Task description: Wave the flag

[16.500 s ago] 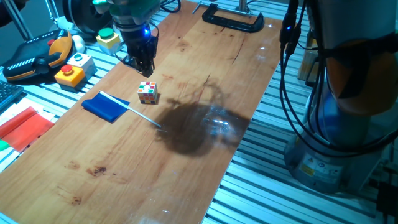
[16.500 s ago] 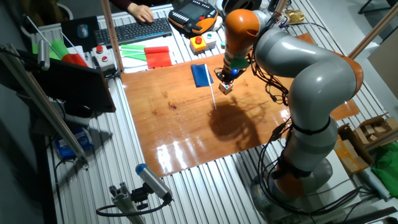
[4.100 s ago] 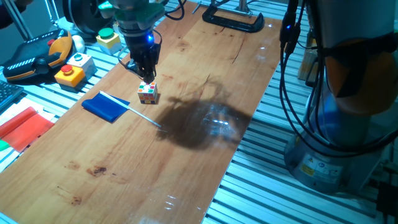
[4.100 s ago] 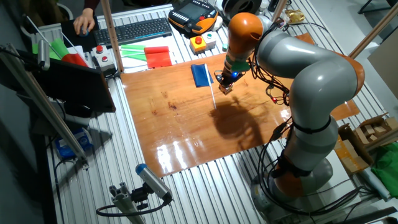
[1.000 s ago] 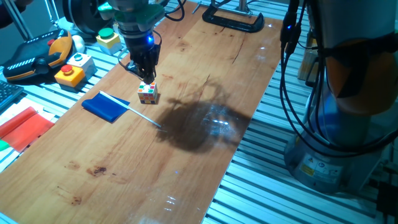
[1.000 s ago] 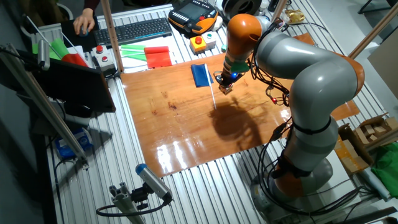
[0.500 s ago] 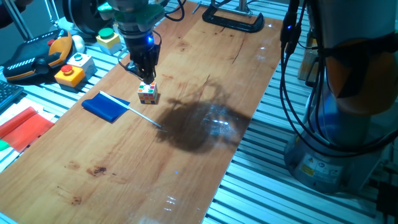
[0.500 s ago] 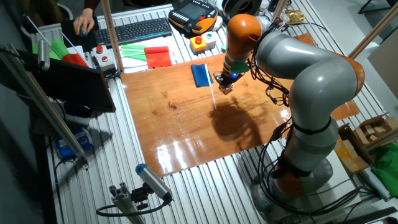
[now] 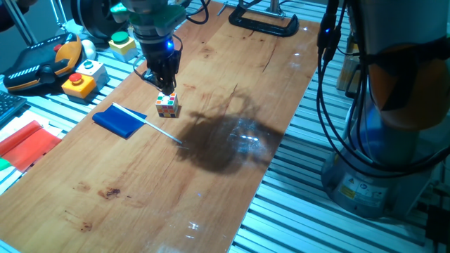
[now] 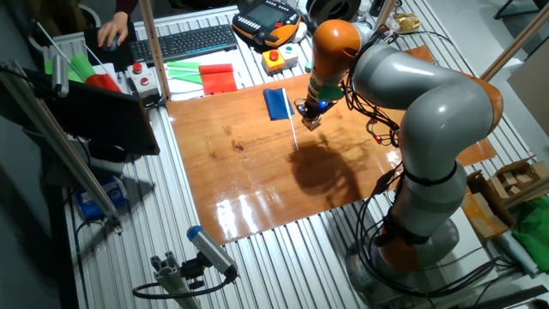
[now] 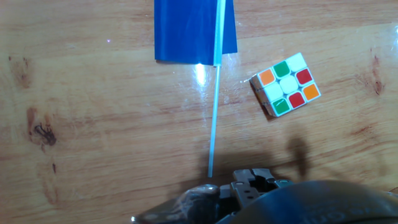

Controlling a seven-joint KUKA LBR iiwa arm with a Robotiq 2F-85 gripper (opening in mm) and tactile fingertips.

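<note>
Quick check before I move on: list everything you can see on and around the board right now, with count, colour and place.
flag: 1, blue cloth on a thin white stick, flat on the board beside the cube
puzzle cube: 1, multicoloured, on the board just below the gripper
board: 1, brown wood, on the slotted metal table
clamp: 1, black, far end of the board
button boxes: 4, two with a red button, two with a green button, beside the board
red sheet: 1, red, off the board's edge
keyboard: 1, black, behind the board
pendant: 1, orange and black, by the keyboard
gripper: 1, black, above the cube; shut
</note>
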